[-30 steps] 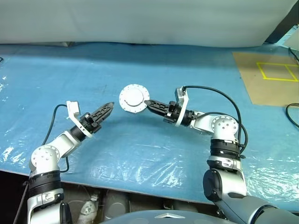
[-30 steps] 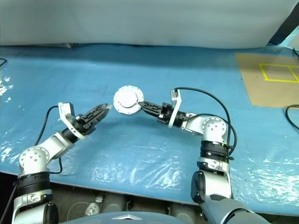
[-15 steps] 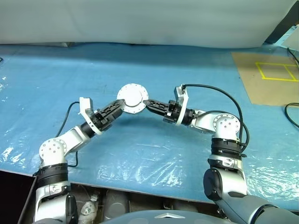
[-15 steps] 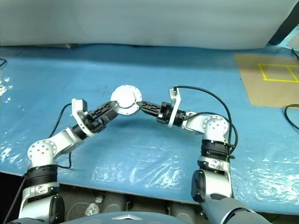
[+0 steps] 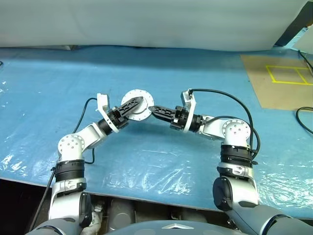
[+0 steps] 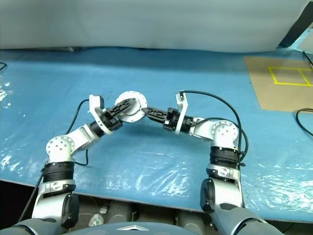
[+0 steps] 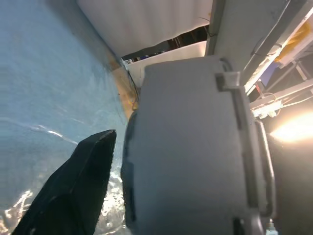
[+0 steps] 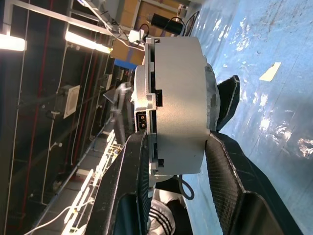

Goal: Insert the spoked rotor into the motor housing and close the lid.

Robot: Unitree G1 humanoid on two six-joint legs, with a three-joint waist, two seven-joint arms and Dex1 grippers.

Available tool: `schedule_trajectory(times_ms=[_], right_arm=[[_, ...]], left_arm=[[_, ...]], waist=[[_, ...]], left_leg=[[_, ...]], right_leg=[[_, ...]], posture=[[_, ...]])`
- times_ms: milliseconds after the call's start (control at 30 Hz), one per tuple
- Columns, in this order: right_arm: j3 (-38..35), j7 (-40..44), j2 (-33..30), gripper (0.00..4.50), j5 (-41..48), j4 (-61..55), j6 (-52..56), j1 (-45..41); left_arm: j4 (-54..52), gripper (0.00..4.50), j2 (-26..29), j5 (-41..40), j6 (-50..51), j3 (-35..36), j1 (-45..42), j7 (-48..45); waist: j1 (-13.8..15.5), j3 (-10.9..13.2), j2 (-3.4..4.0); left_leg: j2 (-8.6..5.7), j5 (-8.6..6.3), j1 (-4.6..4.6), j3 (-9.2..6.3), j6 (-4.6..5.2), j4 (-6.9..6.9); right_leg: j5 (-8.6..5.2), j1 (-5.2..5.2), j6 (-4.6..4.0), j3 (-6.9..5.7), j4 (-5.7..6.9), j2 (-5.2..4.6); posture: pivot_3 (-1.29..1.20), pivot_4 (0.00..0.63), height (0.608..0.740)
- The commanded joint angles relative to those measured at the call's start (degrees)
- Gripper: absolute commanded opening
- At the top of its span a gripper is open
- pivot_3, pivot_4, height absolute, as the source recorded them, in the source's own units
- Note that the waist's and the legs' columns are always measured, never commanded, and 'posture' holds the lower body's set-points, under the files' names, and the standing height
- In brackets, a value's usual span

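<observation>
While you've got the round silver motor housing [image 5: 137, 103] held up off the blue desk [image 5: 161, 147] at centre frame, I'd say you're mid-handover or mid-assembly, not finished.

Going left to right: your left end effector [image 5: 133, 104] reaches in from the lower left with its black fingers spread across the housing's face. From the left wrist view the grey body sits right beside one finger, so it's around the piece, but I can't tell if it's actually clamped yet.

Your right end effector [image 8: 171, 161] comes in from the right and is pinching the housing [image 8: 173, 105] by its rim, one finger on each flat face.

I can't make out a spoked rotor or a separate lid anywhere, and the windings aren't visible from here, so whether the rotor's in and the lid's shut is anyone's guess.
</observation>
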Motion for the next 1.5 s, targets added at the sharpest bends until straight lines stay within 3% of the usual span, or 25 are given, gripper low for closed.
schedule_trajectory(times_ms=[33, 100, 133, 400, 600, 800, 900, 1100, 1233, 1500], right_arm=[[-0.69, 0.61, 0.71, 1.33, 3.51, -3.15, -0.64, -0.6], [-0.95, -0.45, 0.97, 1.33, 3.13, -2.63, -1.0, -0.7], [-0.93, -0.79, 1.08, 1.33, 2.95, -2.48, -1.14, -0.74], [0.79, -3.18, 1.3, 1.33, -0.05, -3.79, -4.84, -0.44], [1.87, -1.46, 0.28, 3.32, 1.62, -3.42, -3.97, -0.36], [1.85, -1.35, -0.28, 3.32, 2.01, -2.97, -4.4, -0.15], [2.16, -1.47, -0.98, 3.32, 0.97, -2.77, -5.19, 0.46], [3.82, -1.43, -2.28, 3.32, -2.13, -2.38, -8.42, 1.15], [5.63, 0.65, -3.46, 3.32, -2.14, -4.91, -9.0, 2.1], [6.42, 1.63, -5.79, 3.32, -2.94, -6.17, -12.07, 3.27]], left_arm=[[-1.25, 3.35, -0.15, 0.15, -0.45, 0.36, 0.62, -0.39], [-2.4, 2.76, -0.23, -0.18, 0.45, -0.44, 0.87, -0.68], [-2.7, 2.67, -0.6, -0.44, 0.74, -0.58, 0.82, -0.25], [-3.72, 2.65, -1.21, -1.17, 1.63, -1.07, 1.03, -0.87], [-1.98, 2.65, -0.78, 0.62, -1.53, 0.5, -0.43, -1.15], [1.46, 2.65, -0.76, 1.9, -7.85, 5.0, -3.41, 0.62], [3.56, 2.65, 0.17, 7.2, -19.22, 9.33, -5.71, 5.68], [9.63, 2.65, 4.55, 15.66, -29.82, 11.58, -6.96, 8.0], [14.09, 2.65, 8.34, 19.49, -31.94, 11.46, -6.7, 6.56], [19.44, 2.65, 9.66, 25.73, -33.59, 11.03, -5.86, 8.9]], waist=[[0.02, 0.0, 0.0], [0.03, 0.01, -0.01], [0.03, 0.01, -0.01], [-0.02, 0.01, -0.01], [0.02, 0.01, -0.02], [-0.13, 0.03, -0.05], [-0.22, 0.03, -0.05], [0.0, 0.04, -0.07], [0.15, 0.07, -0.12], [0.12, 0.1, -0.21]], left_leg=[[0.0, 0.0, 0.0, 0.01, 0.0, 0.01], [0.0, 0.0, -0.01, 0.01, 0.0, 0.02], [0.0, 0.0, 0.0, 0.02, 0.0, 0.02], [0.01, 0.0, 0.0, 0.01, 0.0, 0.03], [0.0, 0.0, 0.0, 0.01, 0.0, 0.03], [-0.01, 0.0, 0.0, -0.01, 0.0, 0.05], [0.01, 0.0, 0.02, -0.09, 0.0, 0.05], [-0.03, 0.0, -0.07, -0.14, 0.0, 0.06], [-0.03, 0.0, -0.12, -0.15, 0.0, 0.07], [0.01, 0.0, -0.21, -0.25, 0.0, 0.27]], right_leg=[[0.0, 0.0, 0.0, 0.0, 0.02, 0.0], [0.0, 0.0, 0.0, 0.0, 0.03, 0.0], [0.0, 0.0, 0.0, 0.0, 0.03, 0.0], [0.0, 0.0, -0.01, 0.0, 0.04, 0.0], [0.0, 0.0, 0.0, 0.0, 0.04, -0.01], [0.0, 0.0, 0.0, 0.0, 0.06, 0.0], [0.0, 0.0, 0.0, 0.0, 0.09, 0.01], [0.0, 0.0, 0.0, -0.03, 0.02, 0.01], [0.0, 0.0, 0.02, -0.08, 0.02, 0.01], [0.04, 0.0, 0.08, -0.12, 0.13, -0.01]], posture=[[0.0, 0.15, 0.74], [0.0, 0.15, 0.74], [0.0, 0.15, 0.74], [0.0, 0.15, 0.74], [0.0, 0.15, 0.74], [0.0, 0.15, 0.74], [0.0, 0.15, 0.74], [0.0, 0.15, 0.74], [0.0, 0.15, 0.74], [0.0, 0.15, 0.74]])
